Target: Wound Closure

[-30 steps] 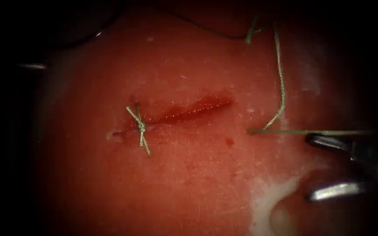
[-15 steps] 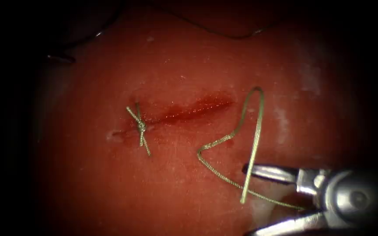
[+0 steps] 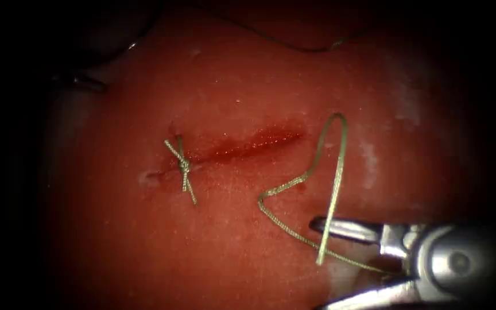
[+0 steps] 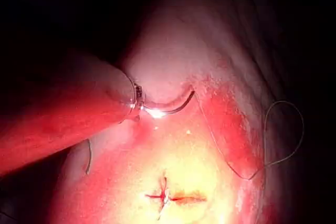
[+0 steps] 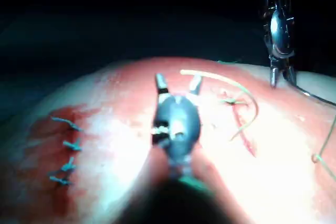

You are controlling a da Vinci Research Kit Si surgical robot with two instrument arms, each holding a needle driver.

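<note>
The relation that matters is between the open right hand [image 3: 320, 264] and the pale loose thread [image 3: 335, 172] on the tissue [image 3: 144, 247]. This thread is laid in a bent loop to the right of the cut [image 3: 254, 143]. Its longest limb runs near to far, from a free end between the right hand's spread jaws up to a tight bend level with the cut's right end. That limb is draped across the farther jaw, and a second limb trails back under the hand toward the near right. Nothing is gripped by the right hand. It is brought in from the near right with its shaft low and its jaws parted wide and pointed left, which is also seen in the right wrist view [image 5: 177, 83]. It is much the nearer hand to the loose thread. At the cut's left end a tied knot [image 3: 184, 166] is seen with short tails, while the rest of the cut is left unclosed. The left hand [image 4: 134, 100] is held well apart, beyond the far left of the cut. It is clenched on the needle [image 4: 168, 110] near the end opposite the one where the dark thread [image 4: 226, 156] leaves. The needle's curve is carried sideways close over the tissue, and whether it touches or enters the tissue cannot be told.
</note>
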